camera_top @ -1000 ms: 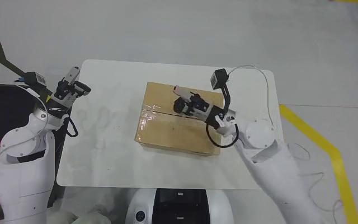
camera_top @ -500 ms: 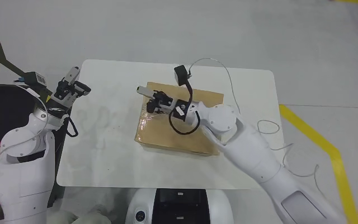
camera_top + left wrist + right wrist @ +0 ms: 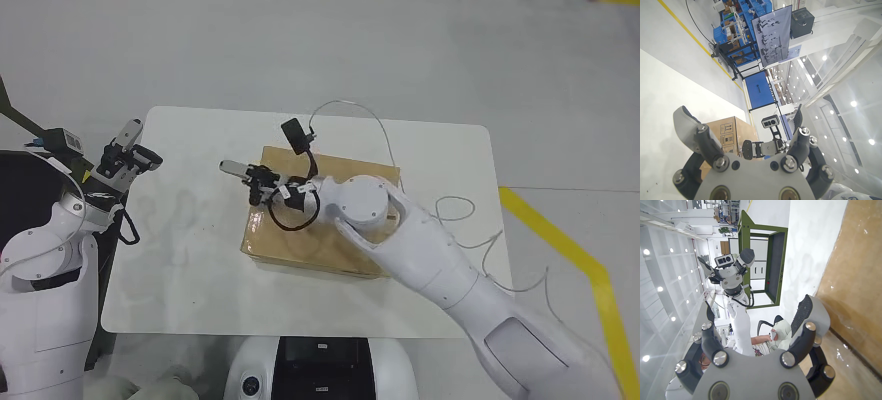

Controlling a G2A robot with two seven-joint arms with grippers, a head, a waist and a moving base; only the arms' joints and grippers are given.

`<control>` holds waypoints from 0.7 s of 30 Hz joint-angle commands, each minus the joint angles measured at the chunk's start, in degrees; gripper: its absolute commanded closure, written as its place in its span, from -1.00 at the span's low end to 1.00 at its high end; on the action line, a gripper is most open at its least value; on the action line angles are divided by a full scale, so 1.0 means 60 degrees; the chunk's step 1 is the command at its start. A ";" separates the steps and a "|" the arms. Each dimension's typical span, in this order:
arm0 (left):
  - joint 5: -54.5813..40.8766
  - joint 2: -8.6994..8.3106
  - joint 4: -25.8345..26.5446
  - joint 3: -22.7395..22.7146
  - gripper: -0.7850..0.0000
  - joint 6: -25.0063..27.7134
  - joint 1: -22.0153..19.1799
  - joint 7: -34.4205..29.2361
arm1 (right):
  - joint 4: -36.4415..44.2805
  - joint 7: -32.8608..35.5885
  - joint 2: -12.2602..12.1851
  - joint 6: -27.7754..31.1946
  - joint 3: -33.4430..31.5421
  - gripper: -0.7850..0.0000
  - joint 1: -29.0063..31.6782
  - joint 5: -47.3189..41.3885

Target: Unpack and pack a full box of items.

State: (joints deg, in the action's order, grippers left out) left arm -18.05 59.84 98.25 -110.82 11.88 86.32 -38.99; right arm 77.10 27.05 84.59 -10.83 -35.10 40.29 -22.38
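A closed cardboard box (image 3: 300,235), taped along its top seam, sits in the middle of the white table (image 3: 180,260). My right gripper (image 3: 236,168) hovers over the box's far left corner, open and holding nothing. The right wrist view has the same open gripper (image 3: 756,311) beside the box top (image 3: 857,285), its fingers pointing out past the box edge. At the table's far left edge my left gripper (image 3: 132,148) is held up, open and holding nothing. In the left wrist view, the left gripper (image 3: 742,117) faces the box (image 3: 730,128) from a distance.
The right arm's cable (image 3: 350,110) loops over the table behind the box. Bare table lies left of and in front of the box. A green frame cart (image 3: 770,266) stands beyond the table's left side. A yellow floor line (image 3: 580,260) runs at the right.
My right arm has swung leftward across the box top, from its right half to its far left corner, gripper open throughout. The left arm and the box have not moved.
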 commanded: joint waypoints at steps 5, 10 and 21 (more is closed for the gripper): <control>0.0000 0.0000 0.0000 0.0000 -1.00 0.0000 0.0000 0.0000 | -0.0346 0.0111 0.0128 -0.0226 -0.0031 -1.00 -0.0004 -0.0021; 0.0000 0.0000 0.0000 0.0000 -1.00 0.0000 0.0000 0.0000 | -0.0137 0.0199 0.0099 -0.0444 -0.0196 -1.00 0.0242 0.0178; 0.0000 0.0000 0.0000 0.0000 -1.00 0.0000 0.0000 0.0000 | 0.0975 0.0297 -0.0301 -0.1317 -0.1161 -1.00 0.1256 0.1006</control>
State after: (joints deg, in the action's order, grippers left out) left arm -18.05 59.84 98.25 -110.82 11.88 86.32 -38.99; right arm 82.19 28.80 83.07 -18.26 -41.27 47.11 -16.82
